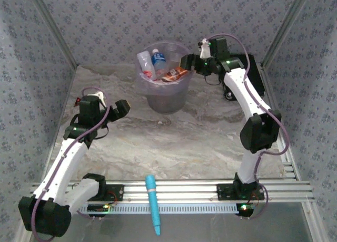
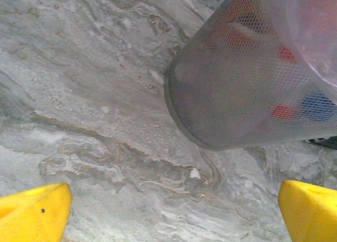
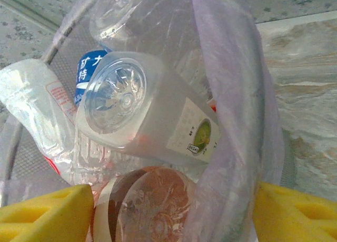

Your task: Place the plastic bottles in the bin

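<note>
Left gripper (image 1: 118, 109) hung over bare tabletop (image 1: 174, 142), well short of the bin (image 1: 149, 94), and its jaws stood wide apart with nothing between them. In the left wrist view its yellow pads (image 2: 34, 213) sat at the two bottom corners w/ only marbled table (image 2: 95, 94) between, and the bin's (image 2: 247, 94) mesh-looking wall rose just ahead, red and blue shapes showing dimly through it.

Right gripper (image 1: 190, 61) was up at the bin's rim on the far right side, arm reaching fwd from its base. From the right wrist cam its pads (image 3: 47, 215) were parted, astride the pale-purple plastic wall (image 3: 231, 121). A round brown bottle base (image 3: 152, 205) lay just beside the pad at frame left; whether it touched that pad I couldn't tell, the edge being too blurred. No clamped grip was visible.

Plastic bottles were in the bin, piled to approx. the rim:
- white squarish bottle (image 3: 142, 110) w/ a green-dot label, bottom facing the cam
- blue-label bottle (image 1: 158, 57), upright-ish at the back
- clear crumpled bottle (image 1: 144, 63) leaning at the left
- red/orange-label one (image 1: 174, 73) lying across the top

Long light-blue pen-shaped tool (image 1: 152, 202) lay on the rail at the near edge, btw. the arm bases. Black box (image 1: 256, 73) sat behind the right arm.
</note>
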`<act>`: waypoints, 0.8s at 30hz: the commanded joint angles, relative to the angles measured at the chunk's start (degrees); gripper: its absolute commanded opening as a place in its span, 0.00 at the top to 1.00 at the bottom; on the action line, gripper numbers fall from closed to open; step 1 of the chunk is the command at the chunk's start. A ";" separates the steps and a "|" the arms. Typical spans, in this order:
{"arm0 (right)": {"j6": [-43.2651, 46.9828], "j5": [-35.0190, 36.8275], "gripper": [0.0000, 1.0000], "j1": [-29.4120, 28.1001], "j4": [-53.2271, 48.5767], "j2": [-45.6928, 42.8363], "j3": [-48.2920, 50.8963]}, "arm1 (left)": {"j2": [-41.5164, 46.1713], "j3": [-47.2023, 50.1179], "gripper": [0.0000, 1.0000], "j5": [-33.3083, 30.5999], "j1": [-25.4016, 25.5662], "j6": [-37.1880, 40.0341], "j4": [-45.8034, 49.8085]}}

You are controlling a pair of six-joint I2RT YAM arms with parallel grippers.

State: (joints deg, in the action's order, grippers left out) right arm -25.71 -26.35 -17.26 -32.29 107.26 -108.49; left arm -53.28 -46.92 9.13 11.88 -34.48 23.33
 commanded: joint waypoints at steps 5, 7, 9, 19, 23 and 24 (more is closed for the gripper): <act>3.77 6.16 0.00 1.16 -4.27 -4.16 -4.48 | 0.05 0.10 0.00 -3.17 -1.00 5.64 0.11; 7.35 9.67 0.00 2.67 -2.99 -8.78 -0.18 | 0.40 0.64 0.00 -7.09 -0.98 7.32 -0.07; 10.67 13.69 0.00 4.12 -1.02 -13.70 5.81 | 0.79 2.38 0.00 -11.13 -0.98 9.26 -1.67; 24.44 25.29 0.00 11.26 16.54 -32.20 47.59 | -4.80 12.68 0.00 -35.06 -1.61 21.72 -16.31; 26.89 33.20 0.00 10.93 28.13 -34.40 63.10 | -5.51 19.75 0.00 -39.59 -1.72 25.93 -28.24; 27.11 33.95 0.00 11.09 30.70 -34.48 65.88 | -5.69 21.50 0.00 -39.53 -1.77 26.84 -31.64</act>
State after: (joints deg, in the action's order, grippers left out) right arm -2.09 1.19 -6.13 -11.92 73.97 -48.14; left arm -58.74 -28.64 -24.80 10.48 -13.21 3.75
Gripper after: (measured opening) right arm 0.998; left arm 0.998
